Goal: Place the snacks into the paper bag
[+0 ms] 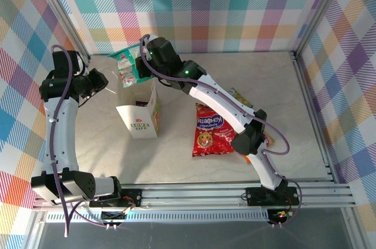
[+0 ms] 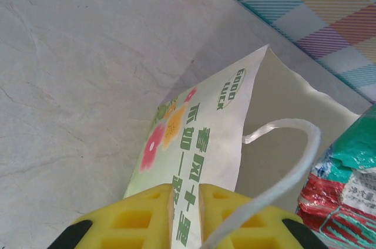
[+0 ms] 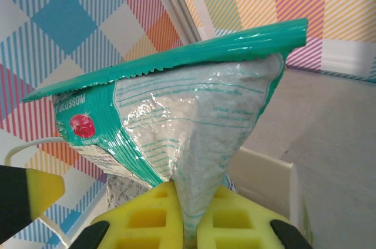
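We are clamping the teal-white packet (image 3: 194, 120) in the right gripper (image 3: 187, 205) over the paper bag (image 1: 138, 124), upper left of centre in the top view, left gripper (image 2: 185, 205) at the bag's handle; lowering straight into the mouth before releasing looks wisest.

The paper bag (image 1: 138, 123) stands open on the table (image 1: 176, 161). The right gripper (image 1: 139, 60) holds the teal-white packet (image 1: 124, 64) above the bag's far rim. The left gripper (image 1: 103, 82) sits at its left side. The red packet (image 1: 212, 133) lies flat, right of the bag.
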### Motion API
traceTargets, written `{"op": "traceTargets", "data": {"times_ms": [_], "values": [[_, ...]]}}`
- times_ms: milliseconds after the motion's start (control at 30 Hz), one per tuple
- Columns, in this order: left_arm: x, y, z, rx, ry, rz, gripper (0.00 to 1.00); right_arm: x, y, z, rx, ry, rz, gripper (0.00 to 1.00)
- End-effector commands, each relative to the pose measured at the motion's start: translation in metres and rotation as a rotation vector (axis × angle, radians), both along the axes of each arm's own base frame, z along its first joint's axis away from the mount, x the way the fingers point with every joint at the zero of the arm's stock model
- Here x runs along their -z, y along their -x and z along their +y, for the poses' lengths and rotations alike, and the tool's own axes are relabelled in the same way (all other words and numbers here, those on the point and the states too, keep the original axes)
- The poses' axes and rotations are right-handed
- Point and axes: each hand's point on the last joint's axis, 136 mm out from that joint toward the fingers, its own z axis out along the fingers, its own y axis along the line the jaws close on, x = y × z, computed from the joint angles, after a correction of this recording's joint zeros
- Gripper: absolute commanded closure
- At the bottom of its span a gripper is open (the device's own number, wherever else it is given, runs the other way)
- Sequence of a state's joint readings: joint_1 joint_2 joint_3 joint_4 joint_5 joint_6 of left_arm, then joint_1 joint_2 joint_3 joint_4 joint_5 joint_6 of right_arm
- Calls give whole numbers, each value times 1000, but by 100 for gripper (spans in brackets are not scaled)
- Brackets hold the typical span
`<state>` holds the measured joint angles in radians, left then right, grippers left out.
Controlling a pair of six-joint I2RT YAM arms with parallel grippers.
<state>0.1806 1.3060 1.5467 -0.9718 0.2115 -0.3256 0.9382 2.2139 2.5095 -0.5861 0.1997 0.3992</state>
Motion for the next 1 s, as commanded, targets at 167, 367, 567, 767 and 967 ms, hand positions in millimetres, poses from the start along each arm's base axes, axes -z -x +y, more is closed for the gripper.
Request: {"op": "traceTargets", "data": {"times_ms": [167, 367, 567, 767, 967], "values": [[4, 0, 9, -35, 7, 1, 82, -10, -11, -4, 45, 22, -78, 100], [3, 1, 8, -30, 7, -6, 83, -3, -12, 1, 32, 34, -73, 100], [4, 1, 7, -22, 7, -10, 84, -8, -16, 2, 28, 47, -118, 100], [8, 0, 8, -24, 3, -1, 85, -15, -11, 4, 9, 11, -100, 100], [8, -1, 8, -23, 4, -2, 86, -18, -4, 11, -27, -26, -78, 100]]}}
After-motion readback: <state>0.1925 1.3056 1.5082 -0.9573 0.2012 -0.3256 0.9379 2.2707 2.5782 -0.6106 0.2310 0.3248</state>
